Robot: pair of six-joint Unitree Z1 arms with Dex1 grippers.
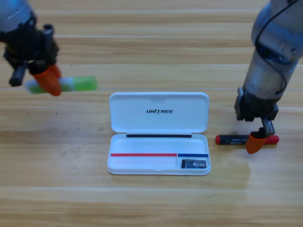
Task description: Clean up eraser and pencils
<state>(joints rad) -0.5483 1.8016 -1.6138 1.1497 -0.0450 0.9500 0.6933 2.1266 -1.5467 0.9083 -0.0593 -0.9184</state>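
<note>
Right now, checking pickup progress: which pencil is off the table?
The green pencil, gripped by the left gripper; the red pencil lies beside the case, right gripper over it.

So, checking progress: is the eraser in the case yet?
In. The eraser lies in the lower right compartment of the open white UNITREE case.

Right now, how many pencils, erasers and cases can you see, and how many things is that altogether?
Pencils: 2, the bright green stick in the left tool and the red-and-black stick under the right tool.
Erasers: 1, the small dark block.
Cases: 1, the open white case.
Total: 4
</note>
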